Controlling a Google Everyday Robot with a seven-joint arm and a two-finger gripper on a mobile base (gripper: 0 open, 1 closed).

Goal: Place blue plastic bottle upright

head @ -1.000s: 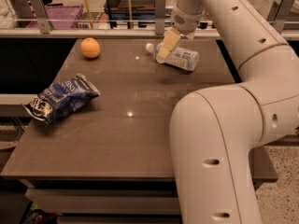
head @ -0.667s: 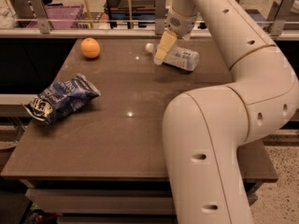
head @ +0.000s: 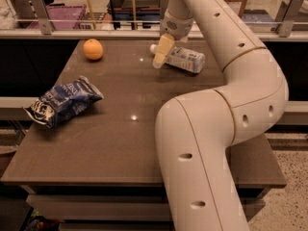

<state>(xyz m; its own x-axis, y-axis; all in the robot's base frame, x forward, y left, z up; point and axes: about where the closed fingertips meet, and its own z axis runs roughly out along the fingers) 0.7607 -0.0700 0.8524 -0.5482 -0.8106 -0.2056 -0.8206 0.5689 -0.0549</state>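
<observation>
The white robot arm (head: 250, 81) bends up from the lower middle of the frame over a brown table (head: 120, 143). A dark blue snack bag (head: 62, 100) lies at left. The blue plastic bottle (head: 185, 59) lies on its side at upper centre, its long axis slanting slightly, white cap to the upper left, base to the right; it is clear with a pale blue-and-white label. The gripper (head: 160, 57) hangs at the cap end; its opening cannot be told. An orange (head: 93, 49) sits at upper left.

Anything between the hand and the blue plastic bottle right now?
Nothing visible. The hand is at the cap end of the clear, blue-labelled plastic bottle lying on its side; the round orange and dark blue snack bag lie apart from both.
</observation>
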